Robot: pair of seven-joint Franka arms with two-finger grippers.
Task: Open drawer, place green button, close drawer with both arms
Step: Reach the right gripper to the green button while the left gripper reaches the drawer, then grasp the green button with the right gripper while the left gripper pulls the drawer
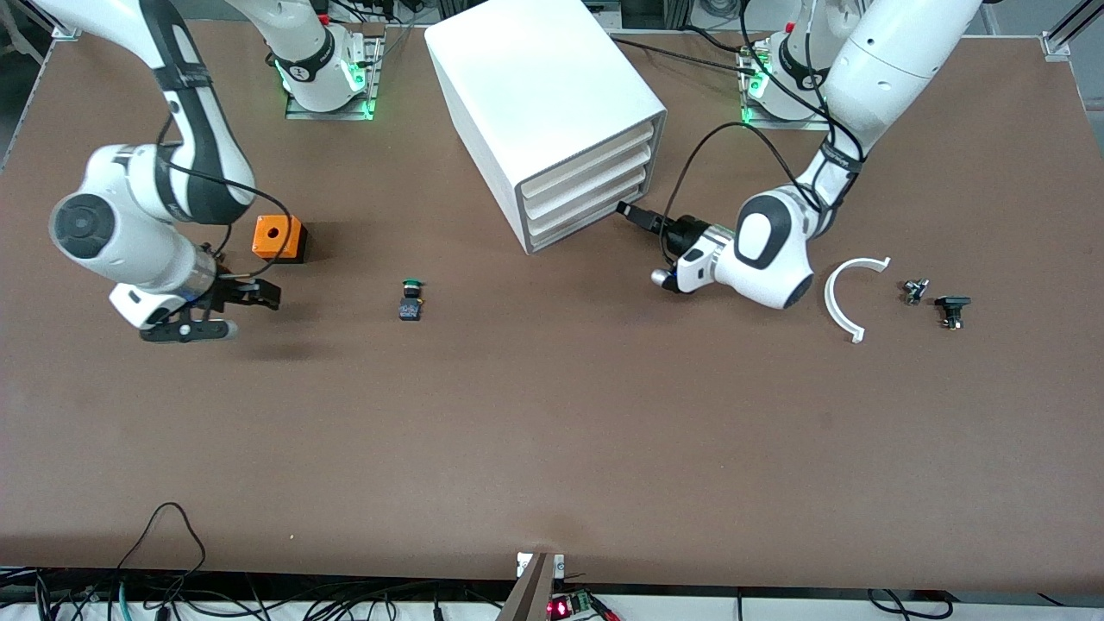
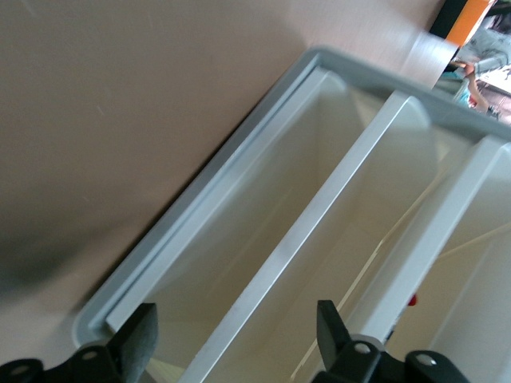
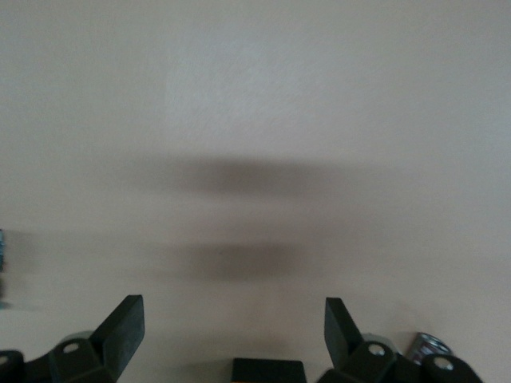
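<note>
Reaching the lowest white plastic drawer (image 1: pixel 586 226) of the white boxy cabinet (image 1: pixel 539 103), the left gripper (image 1: pixel 628 211) gapes wide; the right gripper (image 1: pixel 226 312) hovers spread beside the orange cube on the table.

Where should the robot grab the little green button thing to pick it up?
Probably by the black-and-blue body of the button, below its round green cap. It stands alone on bare table, so coming straight down from above looks easiest, one finger on each flat side. The cap is round and could slip. The right gripper, open over the table near the orange cube, is closest.
</note>
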